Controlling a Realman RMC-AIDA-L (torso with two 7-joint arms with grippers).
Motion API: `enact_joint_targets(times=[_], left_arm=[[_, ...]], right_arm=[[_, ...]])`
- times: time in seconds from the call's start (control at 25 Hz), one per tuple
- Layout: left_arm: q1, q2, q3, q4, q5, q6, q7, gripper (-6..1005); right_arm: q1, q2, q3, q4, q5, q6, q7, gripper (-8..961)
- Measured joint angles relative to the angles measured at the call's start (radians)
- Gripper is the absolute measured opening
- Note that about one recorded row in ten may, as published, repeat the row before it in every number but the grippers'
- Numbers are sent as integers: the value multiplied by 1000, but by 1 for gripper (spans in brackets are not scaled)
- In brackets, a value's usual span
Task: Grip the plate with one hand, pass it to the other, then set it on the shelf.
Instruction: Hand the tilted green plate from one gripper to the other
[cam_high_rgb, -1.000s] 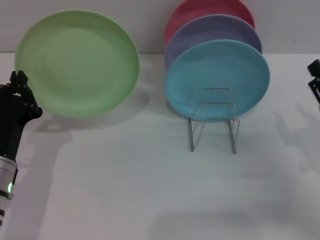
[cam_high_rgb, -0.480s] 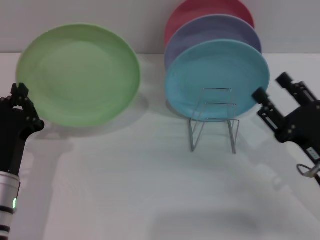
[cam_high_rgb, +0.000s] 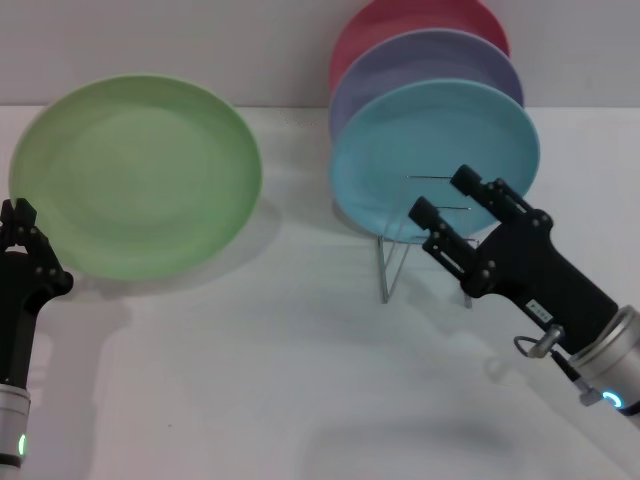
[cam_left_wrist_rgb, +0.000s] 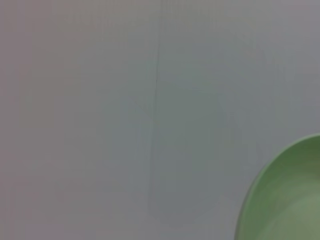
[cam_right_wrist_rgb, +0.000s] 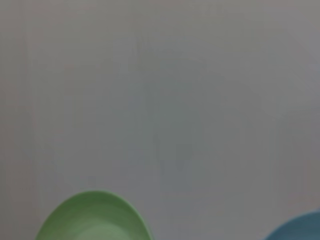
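Observation:
The light green plate (cam_high_rgb: 135, 175) hangs tilted above the white table, with its shadow under it. My left gripper (cam_high_rgb: 20, 228), on the arm with the green light, is shut on the plate's lower left rim. The plate also shows in the left wrist view (cam_left_wrist_rgb: 290, 200) and in the right wrist view (cam_right_wrist_rgb: 95, 220). My right gripper (cam_high_rgb: 445, 197), on the arm with the cyan light, is open and empty. It reaches in from the lower right, in front of the chrome wire shelf (cam_high_rgb: 385, 270), with its fingers pointing up and to the left.
A turquoise plate (cam_high_rgb: 400, 150), a lavender plate (cam_high_rgb: 430, 55) and a pink-red plate (cam_high_rgb: 400, 20) stand upright in the shelf, one behind the other. The turquoise plate's edge shows in the right wrist view (cam_right_wrist_rgb: 300, 227). A grey wall runs behind the table.
My right arm has swung in from the right edge to in front of the shelf. My left gripper and the green plate have moved down and a little left.

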Motion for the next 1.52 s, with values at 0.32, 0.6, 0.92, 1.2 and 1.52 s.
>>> enact_joint_targets(times=[0.32, 0.6, 0.92, 1.2, 1.52], left_arm=[[3, 0, 23, 2, -2, 24, -1, 41], [14, 0, 27, -4, -10, 25, -1, 42], [16, 0, 45, -9, -23, 24, 1, 44], [5, 0, 144, -105, -171, 25, 169, 45], [4, 0, 188, -186, -261, 26, 279, 47]], right_arm=[[7, 3, -1, 19, -2, 31, -7, 664], [9, 3, -12, 51, -3, 68, -86, 663], [29, 3, -5, 89, -4, 126, -131, 663], [94, 2, 2, 122, 3, 238, -132, 663], [138, 2, 21, 144, 1, 327, -133, 662]])
